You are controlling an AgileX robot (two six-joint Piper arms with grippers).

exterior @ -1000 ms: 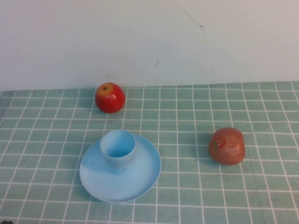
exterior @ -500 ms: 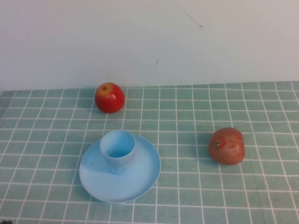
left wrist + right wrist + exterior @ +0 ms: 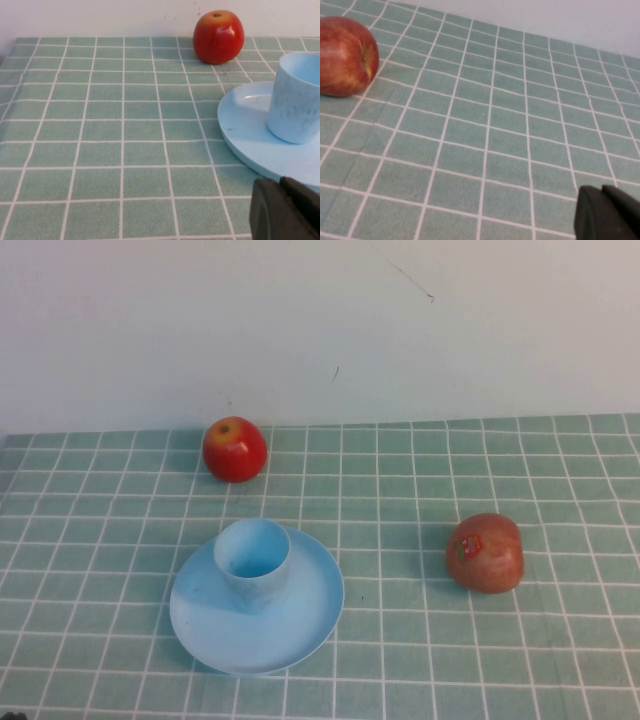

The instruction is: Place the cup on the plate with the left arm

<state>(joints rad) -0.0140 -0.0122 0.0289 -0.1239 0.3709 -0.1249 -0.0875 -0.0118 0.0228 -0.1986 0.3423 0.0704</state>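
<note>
High view: cup (image 3: 252, 562) upright on plate (image 3: 300, 625), near counter's (image 3: 560, 660) front-left; placement looks done. Left gripper (image 3: 286, 212) and right gripper (image 3: 607, 212) parked low, fingers' state indiscernible.

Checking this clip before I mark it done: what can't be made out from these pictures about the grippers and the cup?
- Left gripper: only a black corner shows in the left wrist view, cut off by the frame edge; absent from the high view.
- Right gripper: likewise in the right wrist view.
- Cup on the plate: its far side is cut off in the left wrist view.
- Sticker on the duller apple: too small to read.
</note>
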